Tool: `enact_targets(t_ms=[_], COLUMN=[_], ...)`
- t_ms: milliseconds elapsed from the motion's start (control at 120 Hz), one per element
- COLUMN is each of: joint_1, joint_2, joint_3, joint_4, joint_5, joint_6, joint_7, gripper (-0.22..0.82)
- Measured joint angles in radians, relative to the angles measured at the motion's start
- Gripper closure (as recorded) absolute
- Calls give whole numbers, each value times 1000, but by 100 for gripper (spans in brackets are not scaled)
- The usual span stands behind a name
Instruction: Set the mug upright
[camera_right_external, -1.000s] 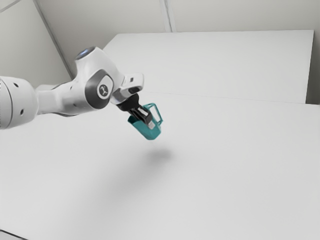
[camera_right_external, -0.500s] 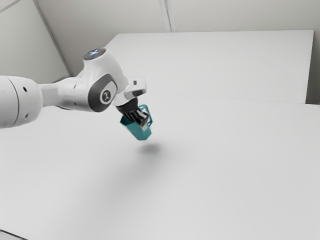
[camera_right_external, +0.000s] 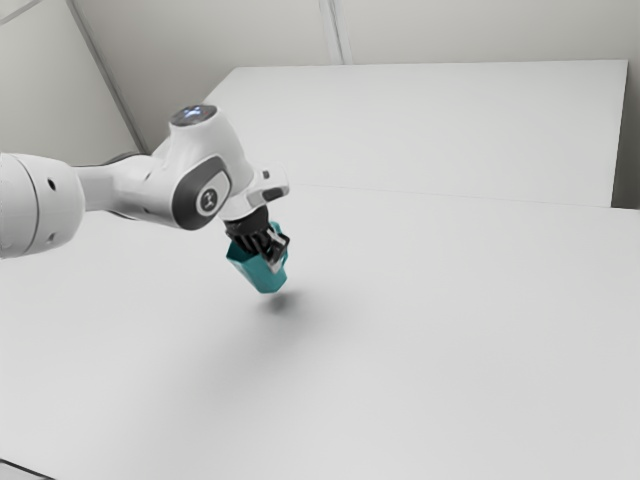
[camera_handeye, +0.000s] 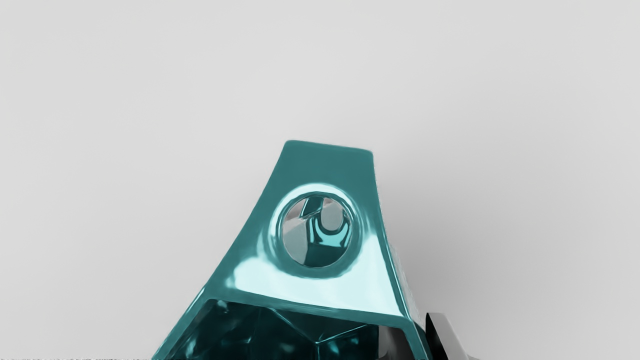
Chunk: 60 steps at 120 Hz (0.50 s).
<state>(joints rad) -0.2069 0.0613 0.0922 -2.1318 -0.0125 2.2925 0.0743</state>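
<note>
Left of center in the exterior view, the teal mug (camera_right_external: 258, 274) hangs tilted just above the pale tabletop (camera_right_external: 450, 330), its open end toward the view's upper left and its base toward the lower right. A soft gray shadow (camera_right_external: 284, 301) falls on the tabletop near the base, darkest close to the mug. The white arm (camera_right_external: 145, 190) comes in from the frame's left edge, and its black gripper (camera_right_external: 273, 259) points down at the mug, with the 2 jaws clamped on the mug's wall. In the wrist view, 1 jaw stands outside that wall and 1 shows within the opening. The mug is glossy and flat-sided, with angular edges; the side facing the camera narrows from the rim (camera_handeye: 310, 309) toward the base end. Broad pale highlights spread across this side near the rim, while its farther part is an even, deeper teal. Midway along it sits 1 round, hole-like shape with a bright, smoothly curved border; gray patches and light and dark teal shapes show within it. Past the straight rim, the mug's interior is very dark teal, creased into facets, with thin shining lines and small glints.
</note>
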Motion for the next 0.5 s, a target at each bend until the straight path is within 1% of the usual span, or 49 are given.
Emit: enact_targets(t_ms=[500], joint_1=[31], joint_2=[91], joint_3=[0], joint_4=[33], joint_5=[0], joint_6=[1], joint_7=[-72], gripper=[75])
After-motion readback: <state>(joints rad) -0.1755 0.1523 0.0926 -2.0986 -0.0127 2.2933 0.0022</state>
